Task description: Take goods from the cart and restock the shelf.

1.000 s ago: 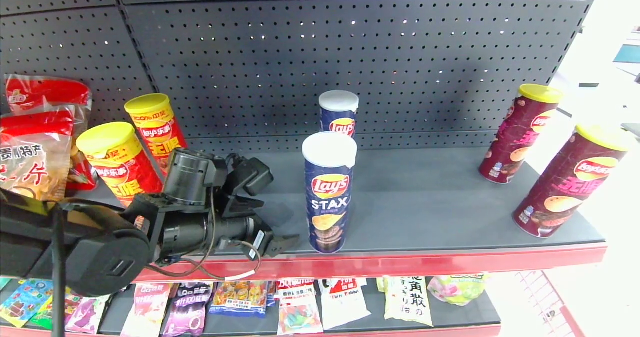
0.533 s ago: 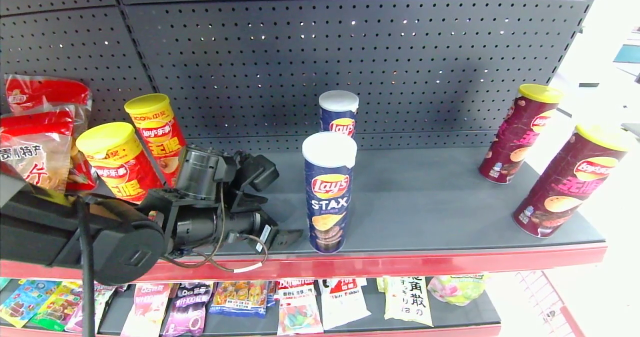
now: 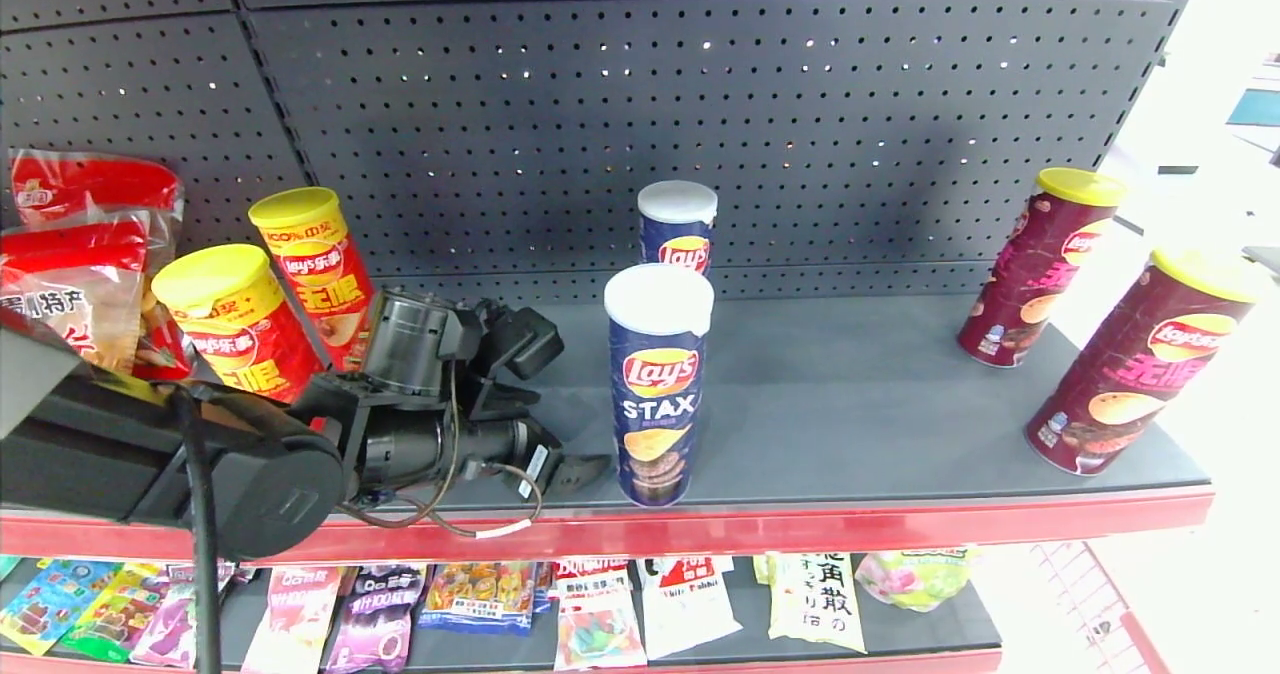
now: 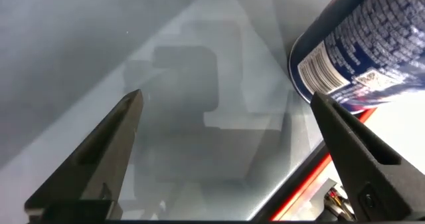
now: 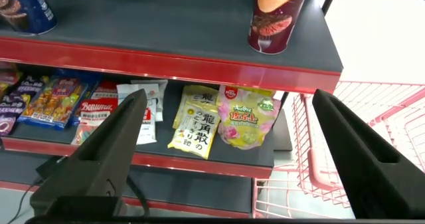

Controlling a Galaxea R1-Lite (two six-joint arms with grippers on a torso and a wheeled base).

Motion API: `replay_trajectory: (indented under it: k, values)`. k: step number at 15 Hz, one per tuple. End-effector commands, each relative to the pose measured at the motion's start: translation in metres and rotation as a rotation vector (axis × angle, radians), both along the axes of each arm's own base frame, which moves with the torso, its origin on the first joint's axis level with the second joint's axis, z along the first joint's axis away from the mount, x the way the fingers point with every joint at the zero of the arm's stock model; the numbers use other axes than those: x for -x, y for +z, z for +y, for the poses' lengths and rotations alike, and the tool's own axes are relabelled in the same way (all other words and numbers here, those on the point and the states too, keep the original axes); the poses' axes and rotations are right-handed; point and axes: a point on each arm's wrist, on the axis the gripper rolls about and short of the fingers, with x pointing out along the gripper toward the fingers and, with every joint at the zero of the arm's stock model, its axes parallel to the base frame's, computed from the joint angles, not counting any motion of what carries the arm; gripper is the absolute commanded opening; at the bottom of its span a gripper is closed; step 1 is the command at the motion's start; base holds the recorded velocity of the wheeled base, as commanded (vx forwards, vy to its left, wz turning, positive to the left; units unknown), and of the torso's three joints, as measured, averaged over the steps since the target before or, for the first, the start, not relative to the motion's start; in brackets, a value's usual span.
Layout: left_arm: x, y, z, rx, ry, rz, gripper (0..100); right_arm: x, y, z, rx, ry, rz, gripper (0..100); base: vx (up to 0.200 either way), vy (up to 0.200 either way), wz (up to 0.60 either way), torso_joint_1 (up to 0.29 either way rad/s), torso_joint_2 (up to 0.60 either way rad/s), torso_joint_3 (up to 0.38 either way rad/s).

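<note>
The left gripper (image 3: pixel 570 472) is spread wide and holds nothing; in the left wrist view (image 4: pixel 227 98) only the bare shelf board lies between its two fingers. It is low over the front edge of the shelf (image 3: pixel 850 404), in the left half, just beside a blue can (image 3: pixel 657 384) but not touching it, as far as I can tell. This can stands upright at the front edge, near the middle, and in the left wrist view its lower part (image 4: pixel 362 44) is outside the fingers, on one side. A second blue can (image 3: pixel 677 224) stands behind it at the back wall. Two yellow cans (image 3: pixel 235 319) are at the left end and two maroon cans (image 3: pixel 1135 359) at the right end. The right gripper (image 5: pixel 229 94) is also spread and empty; it is below the shelf level, with the snack bags (image 5: pixel 199 121) of the lower shelf in front of it and the cart (image 5: pixel 372 151) at the side. I judge that the blue can is already placed and the step in hand is a small adjustment of it with the left arm. The next move calls for keeping the gripper beside the can and shifting the can slightly to the right, and then going to the cart for the next goods.
</note>
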Motion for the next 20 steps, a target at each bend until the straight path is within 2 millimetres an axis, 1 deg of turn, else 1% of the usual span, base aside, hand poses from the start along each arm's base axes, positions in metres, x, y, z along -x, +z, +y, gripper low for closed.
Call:
replay_trajectory:
  k: [1,10,17,18,20]
  values:
    - [-0.001,0.000,0.000,0.001,0.000,-0.002,100,-0.001,-0.001,0.000,0.002,0.000,0.009,100,0.000,0.000,0.00,0.000,0.00,0.000]
    - [-0.006,-0.001,-0.008,0.003,-0.013,-0.006,100,-0.001,-0.001,0.000,0.002,0.000,0.011,100,0.000,0.000,0.00,0.000,0.00,0.000]
    - [-0.004,-0.001,-0.006,0.002,-0.009,-0.003,100,-0.001,-0.001,0.000,0.002,0.000,0.011,100,0.000,0.000,0.00,0.000,0.00,0.000]
    - [-0.002,0.000,-0.004,0.002,-0.006,-0.003,100,-0.002,-0.002,0.000,0.002,0.000,0.015,100,0.000,0.000,0.00,0.000,0.00,0.000]
    - [0.020,0.020,0.020,0.023,0.027,-0.040,100,-0.003,-0.003,0.000,0.004,0.003,0.028,100,0.000,0.000,0.00,0.000,0.00,0.000]
